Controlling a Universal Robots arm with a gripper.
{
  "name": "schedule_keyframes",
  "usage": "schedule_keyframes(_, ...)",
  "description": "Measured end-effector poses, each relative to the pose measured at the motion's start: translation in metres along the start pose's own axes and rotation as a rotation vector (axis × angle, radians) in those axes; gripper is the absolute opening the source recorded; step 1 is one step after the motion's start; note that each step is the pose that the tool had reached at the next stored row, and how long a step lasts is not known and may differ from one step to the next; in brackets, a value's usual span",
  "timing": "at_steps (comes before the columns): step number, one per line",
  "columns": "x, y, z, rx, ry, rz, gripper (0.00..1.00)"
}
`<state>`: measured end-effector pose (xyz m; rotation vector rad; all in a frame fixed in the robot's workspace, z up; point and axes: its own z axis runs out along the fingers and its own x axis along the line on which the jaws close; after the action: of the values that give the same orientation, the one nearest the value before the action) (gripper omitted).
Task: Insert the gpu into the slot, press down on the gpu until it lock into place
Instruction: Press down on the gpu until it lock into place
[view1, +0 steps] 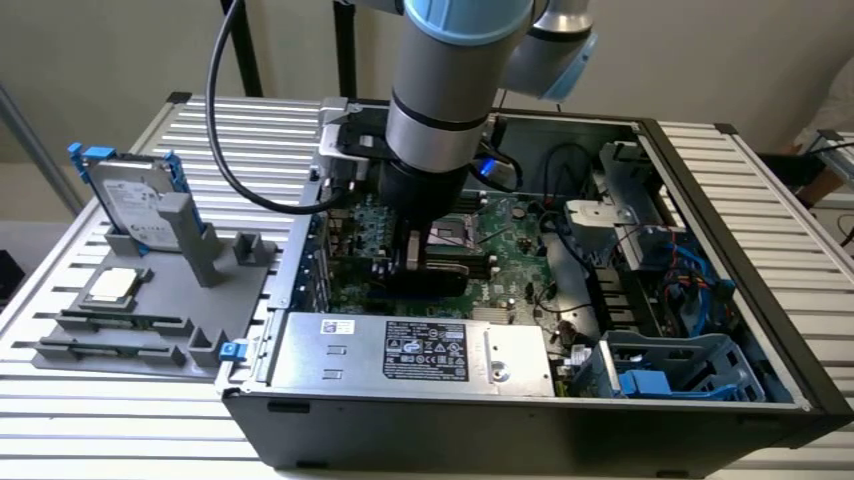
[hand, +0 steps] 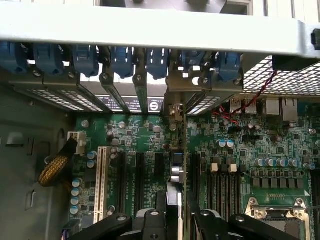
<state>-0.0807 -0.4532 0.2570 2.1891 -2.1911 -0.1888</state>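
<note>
I am clamping my gripper (hand: 176, 212) on the gpu (hand: 176, 176), holding it edge-on at the motherboard (hand: 145, 135); full seating is not showing.

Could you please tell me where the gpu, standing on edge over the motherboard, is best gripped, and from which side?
Grip the gpu by its free top edge, from straight above. It stands on edge, lower edge toward the motherboard, so only the top is reachable; pinch across its two flat faces, as the gripper does.
</note>
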Motion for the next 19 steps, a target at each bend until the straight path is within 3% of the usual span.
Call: schedule_keyframes(19, 0.0002, 0.0015, 0.0034, 0.0001, -0.0003, 0.004, 0.26)
